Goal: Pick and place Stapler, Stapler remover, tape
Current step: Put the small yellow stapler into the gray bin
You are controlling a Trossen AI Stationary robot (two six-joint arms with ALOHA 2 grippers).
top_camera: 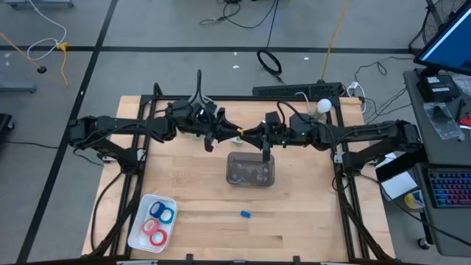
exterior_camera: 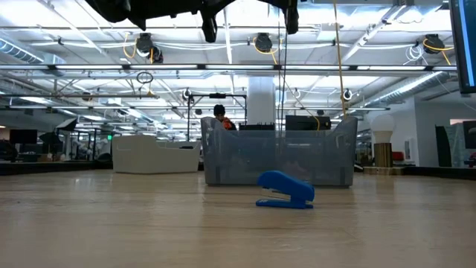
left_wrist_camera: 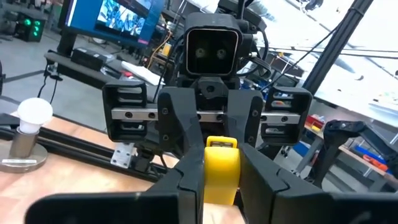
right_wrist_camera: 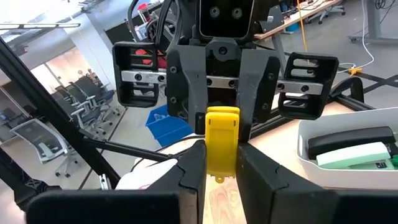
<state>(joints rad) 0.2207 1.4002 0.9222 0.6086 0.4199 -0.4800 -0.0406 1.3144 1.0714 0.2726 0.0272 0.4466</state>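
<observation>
A yellow tool [top_camera: 240, 133], stapler or remover I cannot tell, hangs in the air between both grippers above the table's far middle. My left gripper [top_camera: 233, 132] comes from the left and my right gripper [top_camera: 247, 135] from the right, and both are shut on the tool. A small blue stapler [exterior_camera: 285, 190] stands on its base on the wood near the front [top_camera: 246, 214]. Blue tape rolls [top_camera: 163, 213] and a red one [top_camera: 155, 235] lie in a white tray [top_camera: 144, 203] at the front left. My left gripper [left_wrist_camera: 221, 173] pinches one end of the yellow tool [left_wrist_camera: 221, 186] between its two fingers [left_wrist_camera: 186, 186], coming level from the table's left. The tool is lifted clear. My right gripper [right_wrist_camera: 222, 158] pinches the tool's other end [right_wrist_camera: 222, 163] between its two fingers [right_wrist_camera: 193, 171], coming level from the table's right. The tool lies level between the two holds.
A clear bin [top_camera: 250, 169] with dark items inside stands mid-table, just nearer than the grippers [exterior_camera: 279, 160]. A white bulb on a stand [top_camera: 324, 105] sits at the far right corner. Black frame rails run along the table's left and right sides. Bare wood lies at the front right.
</observation>
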